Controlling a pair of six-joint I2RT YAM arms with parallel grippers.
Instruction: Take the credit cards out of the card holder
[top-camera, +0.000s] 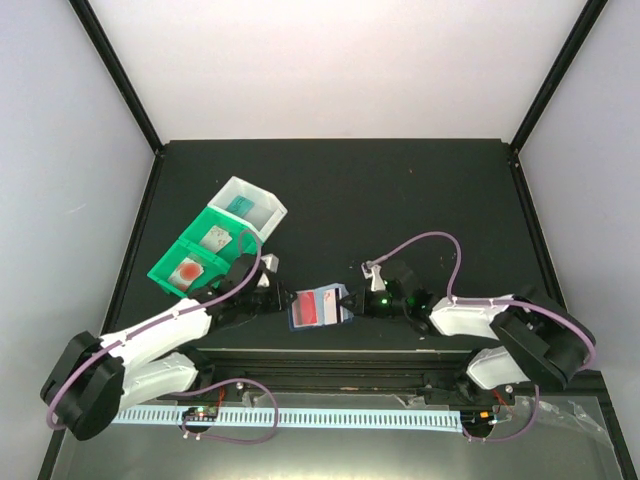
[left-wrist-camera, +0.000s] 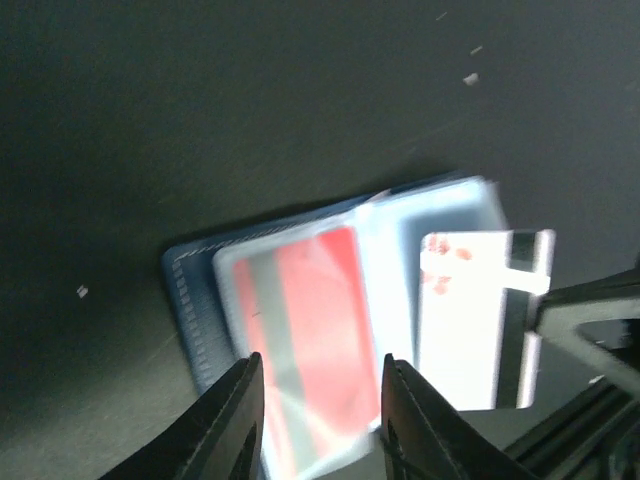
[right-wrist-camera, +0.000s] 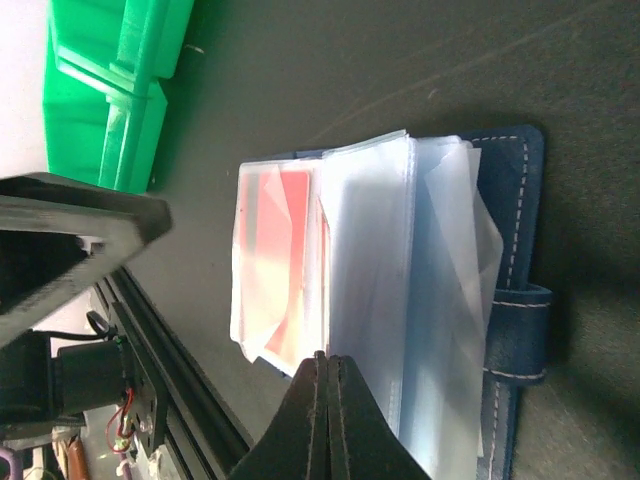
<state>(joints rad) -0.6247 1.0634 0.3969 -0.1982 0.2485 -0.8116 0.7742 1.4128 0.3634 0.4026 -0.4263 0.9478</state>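
1. The left arm (top-camera: 150, 340) reaches in from the near left. Its jaws stand partly open, and one finger (left-wrist-camera: 238, 420) shows on each side above the red-orange plastic card (left-wrist-camera: 310, 330). Nothing is gripped between them.
2. The right arm (top-camera: 480, 315) reaches in from the near right. Its jaws are closed tight together, with the tips against the open edge of the clear pockets. It cannot be told whether they pinch a sleeve or a card.
3. The navy-blue folding card holder (left-wrist-camera: 190, 300) lies open on the black bench (top-camera: 400, 190) between the two sets of jaws.
4. The red-orange card sits in the left pocket. The pale grey-white card with a dark stripe (left-wrist-camera: 465, 320) lies on the right half, and its outer edge meets the right jaws.
5. Farther back on the left stands the green plastic compartment bin (right-wrist-camera: 110, 90), with the white plastic bin (top-camera: 260, 197) just behind it.
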